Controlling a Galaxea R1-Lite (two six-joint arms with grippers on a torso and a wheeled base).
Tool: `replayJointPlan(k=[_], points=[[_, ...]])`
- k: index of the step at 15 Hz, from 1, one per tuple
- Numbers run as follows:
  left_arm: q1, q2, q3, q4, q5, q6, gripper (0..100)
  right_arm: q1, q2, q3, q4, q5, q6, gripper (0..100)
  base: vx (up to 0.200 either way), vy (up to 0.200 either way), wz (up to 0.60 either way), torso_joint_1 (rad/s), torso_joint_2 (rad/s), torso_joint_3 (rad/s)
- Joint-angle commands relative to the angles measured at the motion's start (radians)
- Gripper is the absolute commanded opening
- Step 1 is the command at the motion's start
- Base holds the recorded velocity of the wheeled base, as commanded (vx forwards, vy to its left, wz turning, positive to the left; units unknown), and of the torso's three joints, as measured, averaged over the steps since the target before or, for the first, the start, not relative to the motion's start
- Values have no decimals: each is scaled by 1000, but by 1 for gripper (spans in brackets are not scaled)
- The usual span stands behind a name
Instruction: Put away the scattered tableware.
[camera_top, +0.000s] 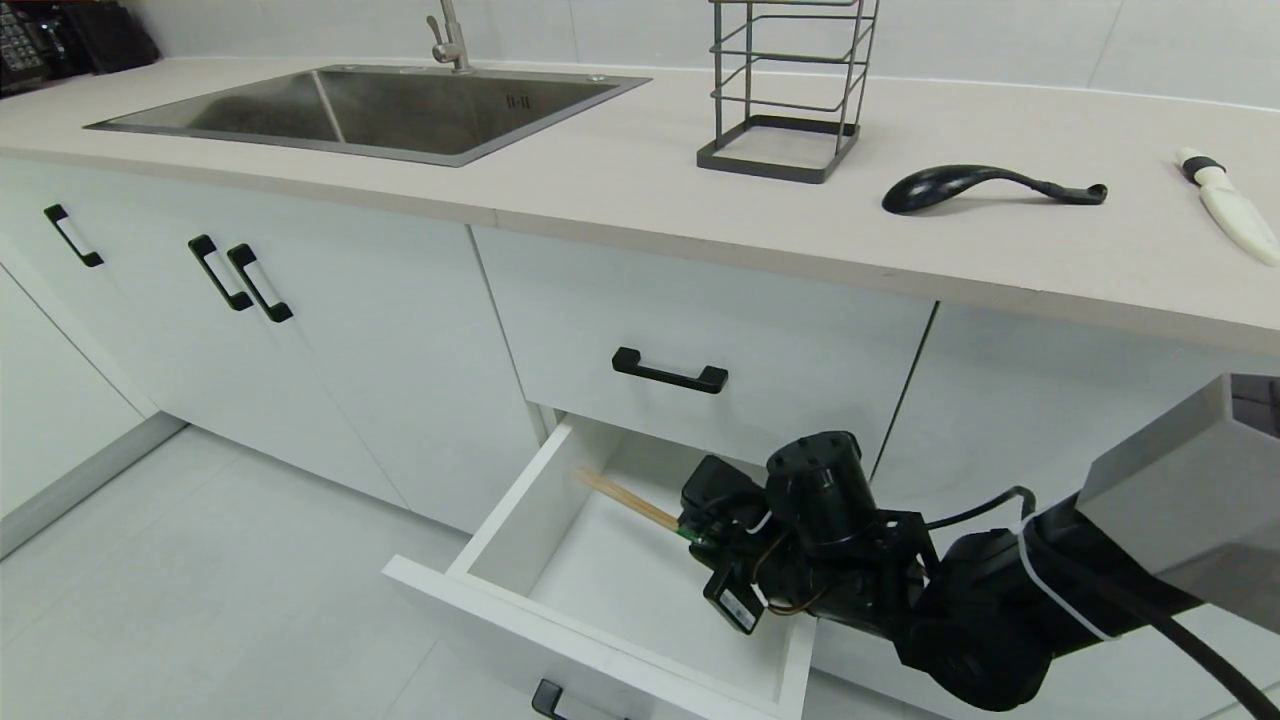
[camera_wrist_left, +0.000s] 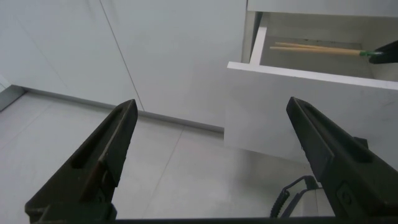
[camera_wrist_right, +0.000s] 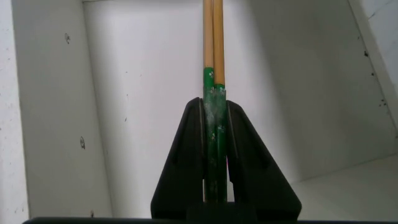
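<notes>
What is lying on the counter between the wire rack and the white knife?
A black spoon lies there on the counter, bare either side, in the head view.

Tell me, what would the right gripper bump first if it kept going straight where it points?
The right gripper holds the chopsticks out ahead, so their tips would probably touch an inner wall of the drawer first. How near that wall is, I can't tell.

Chopsticks (camera_wrist_right: 213, 56) green ends hidden inside right pincer (camera_wrist_right: 215, 107) — knife (camera_top: 1230, 205) tip cut by edge.
</notes>
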Motion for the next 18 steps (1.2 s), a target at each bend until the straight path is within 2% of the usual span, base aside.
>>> replayJointPlan(k=[1, 9, 16, 17, 18], points=[[0, 0, 0, 0, 0, 0, 100, -2, 37, -23, 18, -13, 2, 0, 0, 0, 0, 0, 0, 0], [0, 0, 0, 0, 0, 0, 100, -15, 150, -164, 72, -64, 25, 0, 0, 0, 0, 0, 0, 0], [0, 0, 0, 0, 0, 0, 100, -9, 170, -170, 70, -75, 21, 0, 0, 0, 0, 0, 0, 0], [0, 0, 0, 0, 0, 0, 100, -9, 169, -169, 70, -69, 19, 100, 0, 0, 0, 0, 0, 0], [0, 0, 0, 0, 0, 0, 100, -8, 166, -164, 72, -67, 19, 100, 0, 0, 0, 0, 0, 0]])
